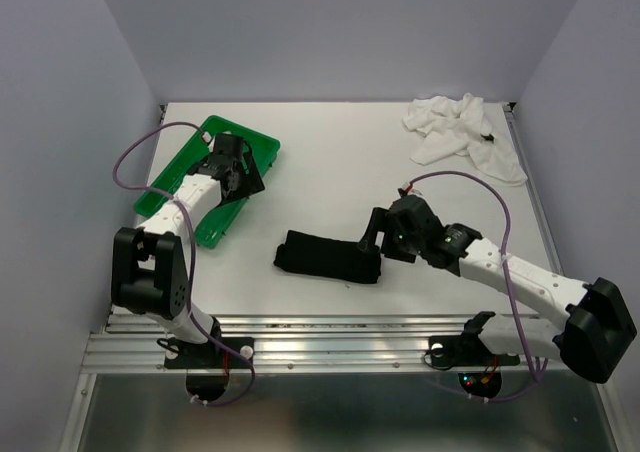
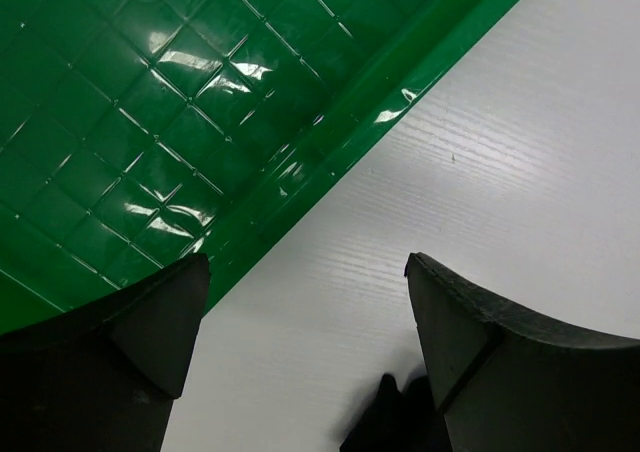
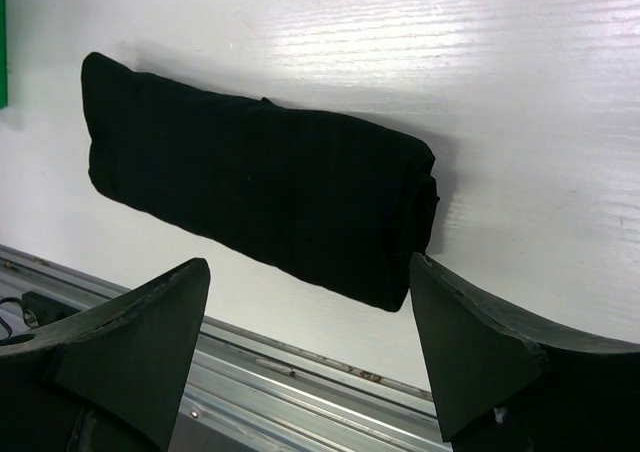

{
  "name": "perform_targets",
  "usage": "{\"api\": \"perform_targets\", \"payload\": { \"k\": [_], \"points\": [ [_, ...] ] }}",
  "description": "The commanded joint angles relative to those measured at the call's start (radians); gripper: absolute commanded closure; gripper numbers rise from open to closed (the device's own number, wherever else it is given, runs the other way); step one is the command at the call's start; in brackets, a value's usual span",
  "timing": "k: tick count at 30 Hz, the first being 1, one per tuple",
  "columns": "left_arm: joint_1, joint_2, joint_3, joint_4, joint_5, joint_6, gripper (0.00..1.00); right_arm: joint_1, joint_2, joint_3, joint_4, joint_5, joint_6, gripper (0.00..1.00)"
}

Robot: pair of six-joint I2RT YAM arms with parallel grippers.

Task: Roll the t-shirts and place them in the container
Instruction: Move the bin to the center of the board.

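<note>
The black t-shirt [image 1: 328, 257] lies as a tight roll on the white table near the front middle. It also shows in the right wrist view [image 3: 260, 197]. My right gripper [image 1: 372, 234] is open and empty just right of the roll's end; in its wrist view [image 3: 310, 302] the roll lies just beyond the fingertips. The white t-shirt [image 1: 462, 132] lies crumpled at the far right corner. My left gripper [image 1: 245, 179] is open and empty above the right rim of the green tray [image 1: 240, 130]; its wrist view [image 2: 305, 302] shows bare table between the fingers.
The green tray [image 2: 150, 122] sits at the left, empty where it can be seen. An aluminium rail [image 1: 340, 337] runs along the near table edge, also seen in the right wrist view [image 3: 300, 372]. White walls enclose the table on three sides.
</note>
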State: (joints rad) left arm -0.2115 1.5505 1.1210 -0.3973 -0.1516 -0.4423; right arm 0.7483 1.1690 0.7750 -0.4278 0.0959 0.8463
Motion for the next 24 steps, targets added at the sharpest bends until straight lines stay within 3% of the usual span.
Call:
{"api": "perform_targets", "payload": {
  "k": [1, 6, 13, 20, 24],
  "points": [
    [0.006, 0.0, 0.053, 0.035, 0.003, 0.043, 0.09, 0.006, -0.032, -0.017, -0.015, 0.025, 0.019, 0.14],
    [0.009, 0.037, 0.085, 0.066, 0.001, 0.062, 0.09, 0.006, -0.032, -0.026, -0.017, 0.018, 0.025, 0.14],
    [0.011, 0.198, 0.273, 0.112, 0.072, 0.085, 0.09, 0.006, -0.06, -0.02, -0.051, 0.033, 0.034, 0.13],
    [0.004, 0.425, 0.427, 0.152, 0.346, 0.109, 0.09, 0.006, -0.123, -0.045, -0.095, 0.041, 0.062, 0.13],
    [-0.038, 0.482, 0.471, 0.153, 0.432, 0.135, 0.17, 0.006, -0.14, -0.048, -0.111, 0.048, 0.076, 0.13]
  ]
}}
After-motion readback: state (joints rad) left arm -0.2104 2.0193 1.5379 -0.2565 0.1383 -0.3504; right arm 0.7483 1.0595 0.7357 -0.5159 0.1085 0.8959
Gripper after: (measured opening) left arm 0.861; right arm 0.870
